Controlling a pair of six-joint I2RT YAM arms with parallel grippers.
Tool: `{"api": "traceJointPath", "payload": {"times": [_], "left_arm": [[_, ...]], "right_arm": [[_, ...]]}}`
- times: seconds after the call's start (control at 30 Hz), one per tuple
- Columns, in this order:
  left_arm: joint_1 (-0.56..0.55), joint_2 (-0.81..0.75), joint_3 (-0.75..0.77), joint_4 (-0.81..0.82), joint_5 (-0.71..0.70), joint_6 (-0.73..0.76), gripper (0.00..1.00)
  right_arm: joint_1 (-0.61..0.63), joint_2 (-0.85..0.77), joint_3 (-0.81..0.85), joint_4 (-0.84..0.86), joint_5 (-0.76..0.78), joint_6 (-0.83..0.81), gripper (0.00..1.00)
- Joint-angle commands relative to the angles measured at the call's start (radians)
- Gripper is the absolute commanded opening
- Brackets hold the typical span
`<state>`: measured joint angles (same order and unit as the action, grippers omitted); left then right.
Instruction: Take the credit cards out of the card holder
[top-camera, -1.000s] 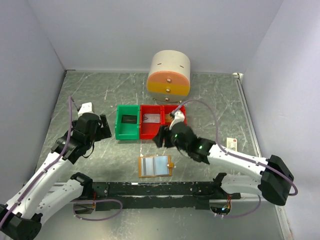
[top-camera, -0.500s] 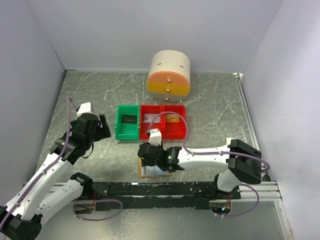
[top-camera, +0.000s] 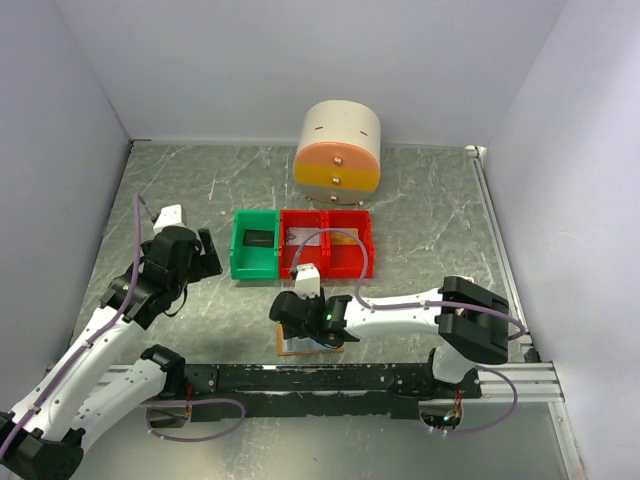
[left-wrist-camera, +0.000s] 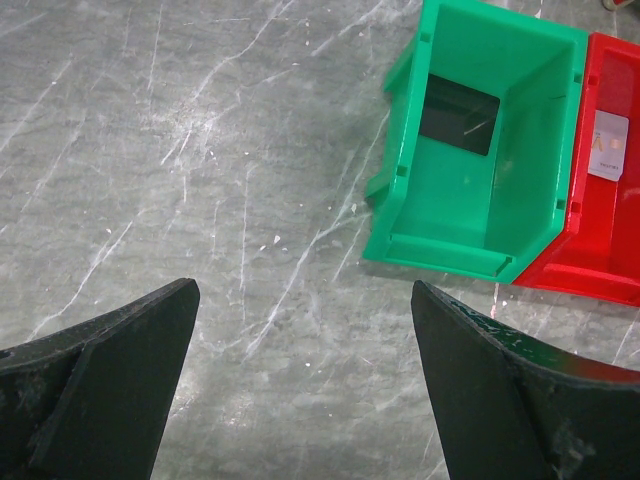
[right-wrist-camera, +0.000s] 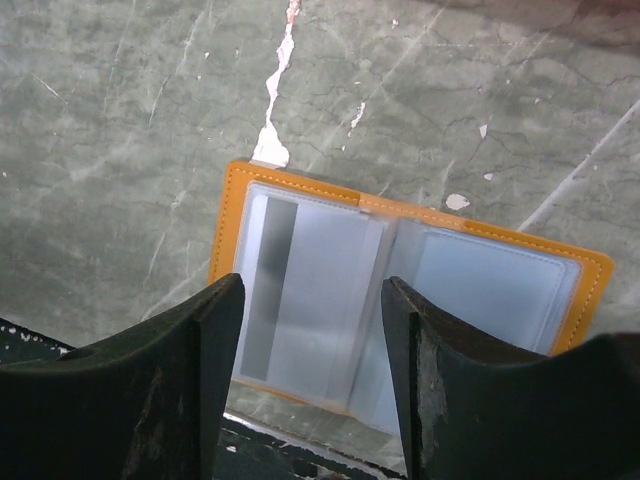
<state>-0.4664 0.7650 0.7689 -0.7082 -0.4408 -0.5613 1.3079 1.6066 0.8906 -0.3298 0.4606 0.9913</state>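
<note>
Grey marbled surface (top-camera: 430, 200): a stone-patterned sheet walled in white, with two robot arms bolted along its near edge.
Left arm: reaches over the left side of the surface. The left fingers (left-wrist-camera: 110, 370) stand wide apart with nothing between them, hanging above bare stone beside the green bin (top-camera: 255, 245).
Right arm: folds low along the near edge toward the middle. The right fingers (right-wrist-camera: 150, 390) are apart, one on either side of the left pocket of the card holder (right-wrist-camera: 480, 275) as seen from above, gripping nothing.
Drawer unit (top-camera: 338, 150): round, cream on top with an orange front, at the middle of the far edge.
Bins: the green bin and the red bins (top-camera: 325, 245) stand in a row at the centre of the surface. A dark flat piece lies in the green one and a pale card-like piece in a red one.
Card holder: lies open and flat at the middle of the near edge, with an orange rim and two pale blue see-through pockets.
Card: the grey-silver card (right-wrist-camera: 320, 240) sits inside the left pocket, with a dark stripe along its outer side. The right pocket looks empty.
Handling: the card is likely light, stiff and slick, and snug under soft film. A pinch on its edge at the pocket mouth seems best, though which side opens cannot be told. The holder is light and may slide or lift with the card, so pinning its orange rim would help.
</note>
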Motion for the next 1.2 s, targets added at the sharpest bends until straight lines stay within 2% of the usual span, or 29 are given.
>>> {"api": "traceJointPath", "payload": {"times": [0.0,0.23,0.47,0.6,0.77,0.93,1.17], "left_arm": [[0.009,-0.010,0.008,0.000,0.002,-0.005,1.00],[0.010,-0.014,0.007,0.001,0.002,-0.005,1.00],[0.011,-0.010,0.007,0.002,0.004,-0.003,1.00],[0.011,-0.010,0.008,-0.001,0.001,-0.004,1.00],[0.011,-0.012,0.005,0.003,0.005,-0.002,1.00],[0.012,-0.009,0.006,0.006,0.012,0.001,1.00],[0.012,-0.009,0.006,0.015,0.050,0.012,0.99]], "right_arm": [[0.014,0.024,0.042,-0.029,0.020,0.017,0.58],[0.024,0.081,0.089,-0.050,0.026,0.012,0.58],[0.024,0.189,0.147,-0.148,0.034,0.087,0.58],[0.024,0.212,0.124,-0.146,0.011,0.124,0.52],[0.013,0.116,-0.033,0.066,-0.057,0.130,0.43],[-0.047,0.016,-0.202,0.308,-0.186,0.137,0.41],[-0.102,-0.028,-0.329,0.468,-0.287,0.178,0.37]]}}
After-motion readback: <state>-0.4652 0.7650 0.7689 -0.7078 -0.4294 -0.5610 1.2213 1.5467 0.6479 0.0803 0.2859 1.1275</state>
